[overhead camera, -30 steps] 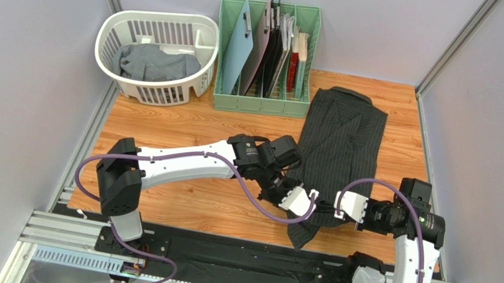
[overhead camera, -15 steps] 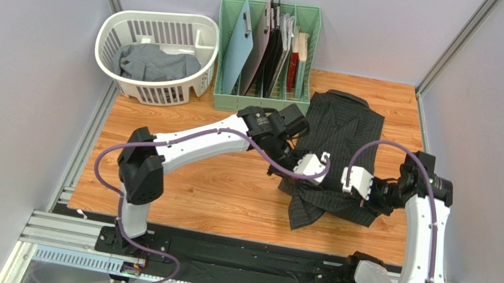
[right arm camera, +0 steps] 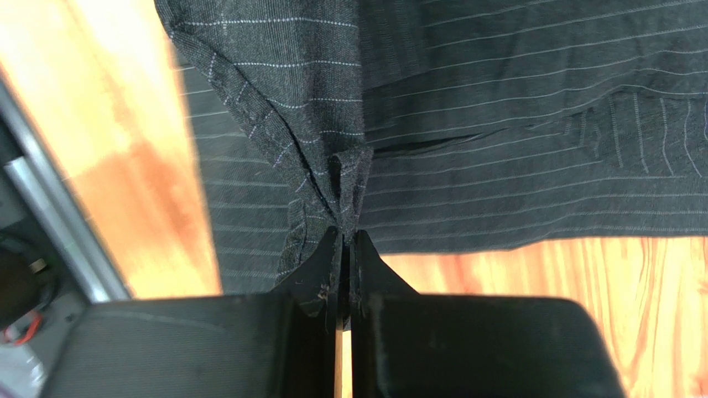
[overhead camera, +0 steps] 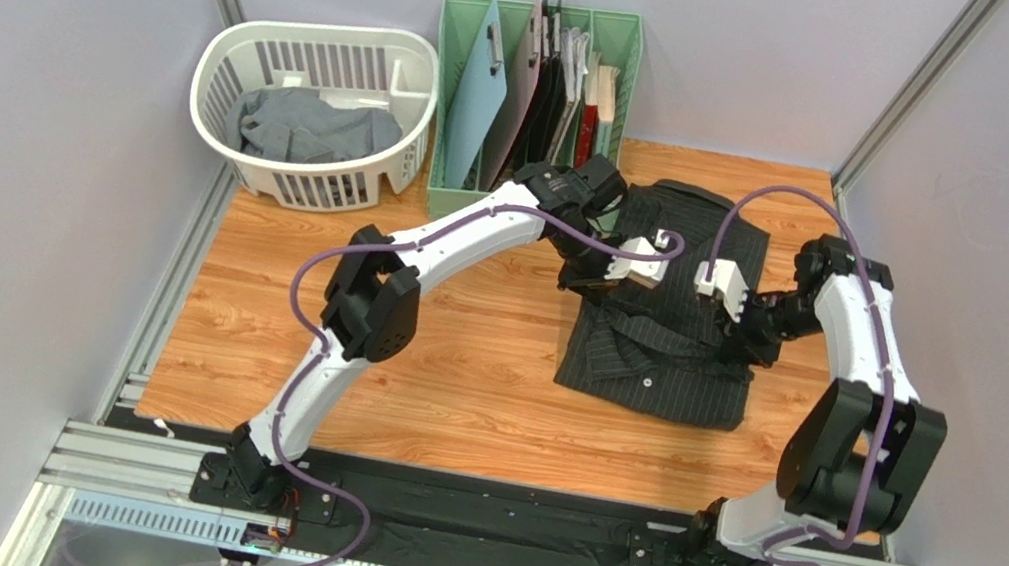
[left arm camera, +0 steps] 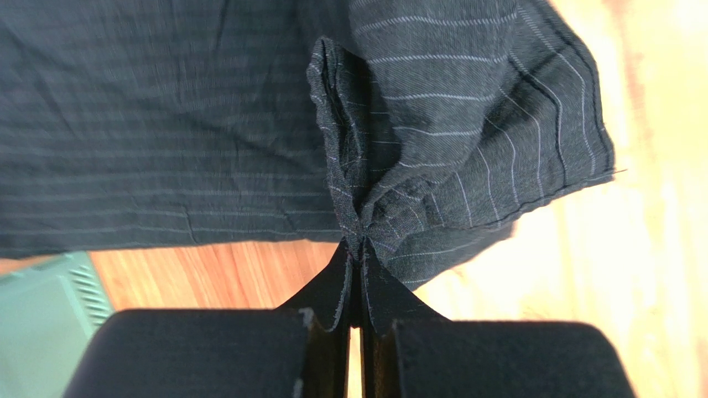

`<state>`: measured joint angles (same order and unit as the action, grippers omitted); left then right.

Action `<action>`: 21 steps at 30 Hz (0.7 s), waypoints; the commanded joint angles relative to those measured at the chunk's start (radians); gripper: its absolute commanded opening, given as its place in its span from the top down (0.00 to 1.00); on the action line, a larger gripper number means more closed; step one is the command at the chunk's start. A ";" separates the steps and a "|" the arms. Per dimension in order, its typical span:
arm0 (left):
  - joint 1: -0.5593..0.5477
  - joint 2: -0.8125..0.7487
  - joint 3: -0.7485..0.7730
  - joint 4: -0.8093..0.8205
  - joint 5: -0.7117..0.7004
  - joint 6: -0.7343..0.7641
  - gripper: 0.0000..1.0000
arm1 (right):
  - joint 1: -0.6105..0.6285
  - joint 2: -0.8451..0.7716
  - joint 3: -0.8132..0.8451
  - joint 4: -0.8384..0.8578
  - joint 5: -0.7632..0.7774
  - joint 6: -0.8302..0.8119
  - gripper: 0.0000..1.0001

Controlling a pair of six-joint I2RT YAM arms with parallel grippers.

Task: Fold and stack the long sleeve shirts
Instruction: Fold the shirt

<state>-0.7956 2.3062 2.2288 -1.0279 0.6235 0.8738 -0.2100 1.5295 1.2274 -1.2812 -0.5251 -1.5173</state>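
While left gripper (overhead camera: 643, 263) and right gripper (overhead camera: 712, 278) clamp its lifted edge, the black pinstriped shirt (overhead camera: 658, 361) lies at two o'clock.
Its collar (overhead camera: 693, 192) lies toward twelve o'clock of both, neither arm nearer.

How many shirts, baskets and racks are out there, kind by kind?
Shirts: 2, the black pinstriped shirt and the grey shirt
Laundry basket: 1
Green rack: 1
Total: 4

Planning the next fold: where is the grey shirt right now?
In the top view, the grey shirt lies in the white laundry basket at far left, beside the green rack.
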 commanded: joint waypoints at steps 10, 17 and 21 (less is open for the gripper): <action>0.105 0.068 0.088 0.367 0.014 -0.277 1.00 | 0.015 0.168 0.159 0.233 -0.018 0.203 1.00; 0.104 0.085 -0.006 0.474 0.007 -0.305 0.96 | 0.017 0.265 0.158 0.321 0.054 0.266 1.00; 0.104 0.098 -0.044 0.525 -0.019 -0.302 0.91 | 0.018 0.290 0.123 0.371 0.082 0.307 1.00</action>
<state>-0.6876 2.3913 2.2093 -0.5987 0.6094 0.5995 -0.1967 1.8023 1.3598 -0.9943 -0.4816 -1.2724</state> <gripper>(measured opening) 0.059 0.008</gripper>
